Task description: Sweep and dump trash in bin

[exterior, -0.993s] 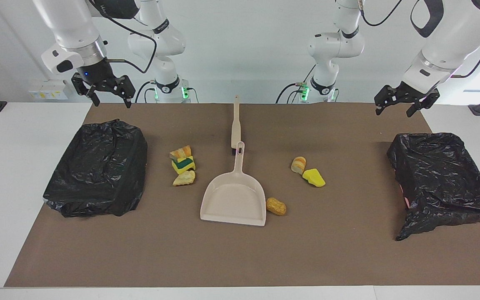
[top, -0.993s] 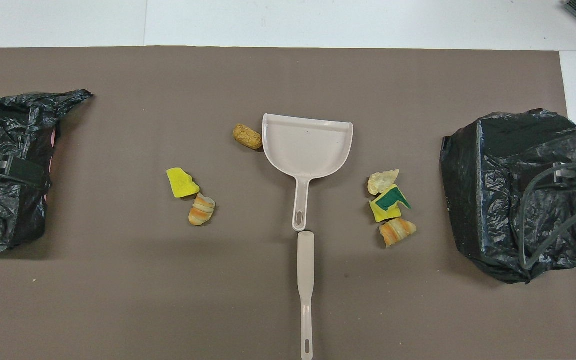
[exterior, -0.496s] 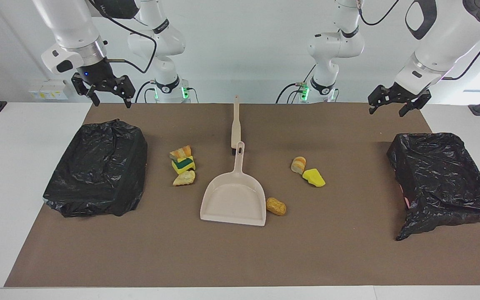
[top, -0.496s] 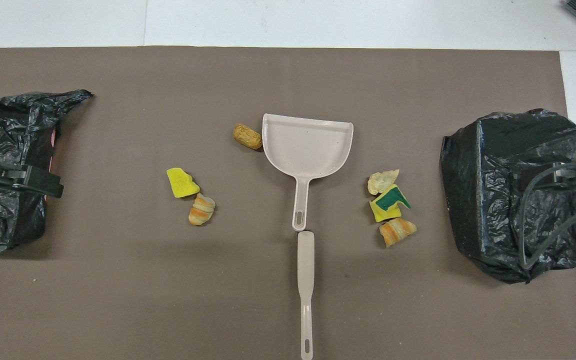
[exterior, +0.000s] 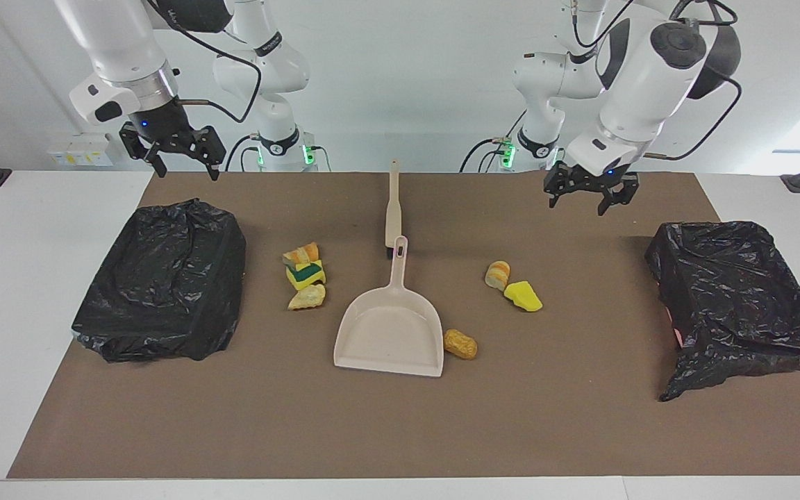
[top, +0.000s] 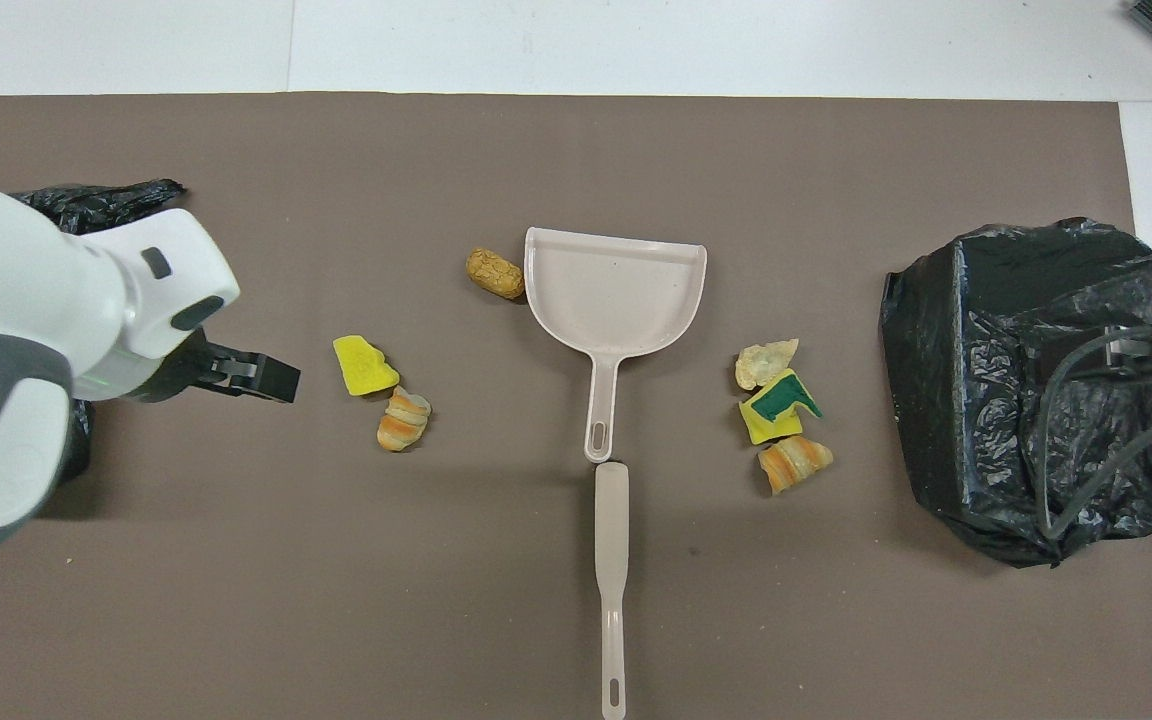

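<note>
The trash lies in small lumps on the brown mat [exterior: 567,417]. A croissant-like chunk [exterior: 301,253], a yellow-green sponge [exterior: 305,275] and a tan chunk [exterior: 307,297] sit together toward the right arm's end. A bread chunk [exterior: 498,273] and a yellow sponge [exterior: 523,296] lie toward the left arm's end. A tan-orange lump [exterior: 460,344] touches the beige dustpan [exterior: 389,333]. Black-bagged bins [exterior: 164,278] [exterior: 733,298] stand at both ends. My left gripper [exterior: 578,205] hangs open and empty over bare mat, high up and well away from the yellow sponge [top: 364,365]. My right gripper [exterior: 188,172] waits open above its bin's edge.
A beige brush [exterior: 393,208] lies on the mat in line with the dustpan's handle, nearer to the robots. White tabletop [exterior: 25,312] borders the mat at both ends. A cable [top: 1086,440] of the right arm hangs over the bin [top: 1026,380].
The left arm has swung from over the bin at its own end toward the table's middle, with its gripper lower over the mat. The right arm and all objects stayed put.
</note>
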{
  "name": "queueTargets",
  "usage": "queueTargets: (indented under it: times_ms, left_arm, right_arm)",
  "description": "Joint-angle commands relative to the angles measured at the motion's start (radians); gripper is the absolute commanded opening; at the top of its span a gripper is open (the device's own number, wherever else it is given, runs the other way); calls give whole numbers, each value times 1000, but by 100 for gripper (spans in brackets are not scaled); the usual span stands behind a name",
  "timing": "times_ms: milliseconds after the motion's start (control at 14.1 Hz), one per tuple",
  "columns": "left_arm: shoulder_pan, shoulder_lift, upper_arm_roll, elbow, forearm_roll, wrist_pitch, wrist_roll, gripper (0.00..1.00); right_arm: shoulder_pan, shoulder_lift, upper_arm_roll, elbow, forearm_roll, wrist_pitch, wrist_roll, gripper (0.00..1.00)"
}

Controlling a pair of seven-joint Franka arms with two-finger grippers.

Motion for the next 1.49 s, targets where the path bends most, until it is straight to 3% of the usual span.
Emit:
queueTargets:
  times_ms: [0, 496, 780, 922, 1418]
  left_arm:
    - [-104, -29, 16, -73, -5, 62, -128, 100]
    - [-357, -25, 15, -188, -20, 179, -437, 100]
    - [-520, 38, 16, -300, -20, 411, -644, 100]
    - [-583, 82, 16, -304, -20, 436, -693, 100]
    - [-773, 124, 16, -345, -20, 469, -841, 100]
  right_arm:
    - [-9, -28, 6, -34, 14, 19, 5, 100]
    - [-9, -39, 4, -48, 14, 19, 3, 100]
    - [-9, -43, 6, -54, 14, 17, 3, 100]
    - [-9, -43, 6, -56, 14, 19, 2, 100]
    - [-9, -45, 6, -57, 14, 19, 2, 100]
